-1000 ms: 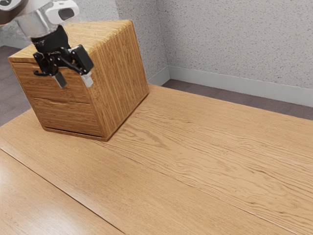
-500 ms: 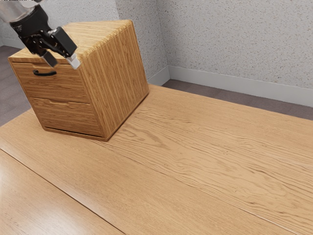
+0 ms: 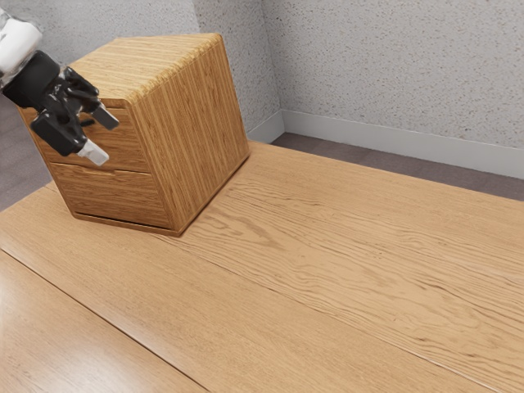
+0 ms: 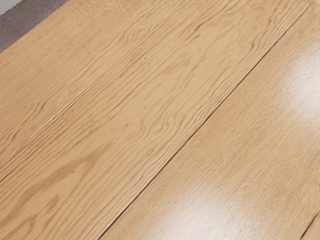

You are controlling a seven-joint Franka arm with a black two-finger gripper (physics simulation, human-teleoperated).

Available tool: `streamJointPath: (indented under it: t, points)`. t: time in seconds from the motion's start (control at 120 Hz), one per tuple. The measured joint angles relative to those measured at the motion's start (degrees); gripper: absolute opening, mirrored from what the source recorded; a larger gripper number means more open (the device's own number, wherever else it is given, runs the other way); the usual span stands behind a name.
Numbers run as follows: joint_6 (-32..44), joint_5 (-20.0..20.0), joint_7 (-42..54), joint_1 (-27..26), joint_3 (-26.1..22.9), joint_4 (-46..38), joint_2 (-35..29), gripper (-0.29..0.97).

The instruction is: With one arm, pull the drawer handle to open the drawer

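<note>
Right now, arm: my white-and-black arm (image 3: 18, 49) comes in at the exterior view's upper left edge. The wrist is bent so the hand points toward the exterior view's right and slightly downward.
Tool: the black two-finger tool (image 3: 98, 135) hangs in front of the cabinet's face, level with the top drawer. Its body overlaps the left part of that drawer's front.
Fingers: the two fingers (image 3: 92, 152) stand apart, one above the other, the lower one pale at the tip. I see nothing clamped between them, and I cannot tell whether they touch the wood behind.
Cabinet: the light oak-grain wooden two-drawer cabinet (image 3: 196, 115) stands on the surface at the exterior view's upper left, near the wall corner.
Top drawer: the top drawer (image 3: 127, 147) is the upper panel of the cabinet's face. What I can see of its front lies flush with the cabinet, so it reads as closed.
Lower drawer: the lower drawer (image 3: 110, 195) sits directly beneath, also flush.
Surface: the wide wood-plank surface (image 3: 327, 270) carries the cabinet.
Wrist view: planks with a dark seam (image 4: 200, 125) running between them, and a strip of grey floor (image 4: 25, 15) at one corner.
Background: speckled grey wall (image 3: 393, 65) with a pale skirting board (image 3: 409, 143).
</note>
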Motion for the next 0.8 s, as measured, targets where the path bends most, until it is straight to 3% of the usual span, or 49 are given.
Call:
streamJointPath:
  t: [0.05,0.15,0.217,0.283,0.483,0.8]
  points:
    - [0.39,2.43,2.98,-3.41,3.16,0.04,-2.80,0.68]
    - [0.34,0.43,7.09,-3.94,11.59,0.04,-7.05,0.68]
    - [-0.46,-0.06,10.89,-4.11,14.03,0.45,-8.40,0.68]
    - [-1.21,-0.98,14.55,-4.34,14.91,1.44,-9.15,0.68]
    - [-4.33,-2.36,23.31,-10.46,15.21,6.77,-22.92,0.68]
    - [-11.47,0.57,30.66,-9.62,15.02,20.75,-19.42,0.68]
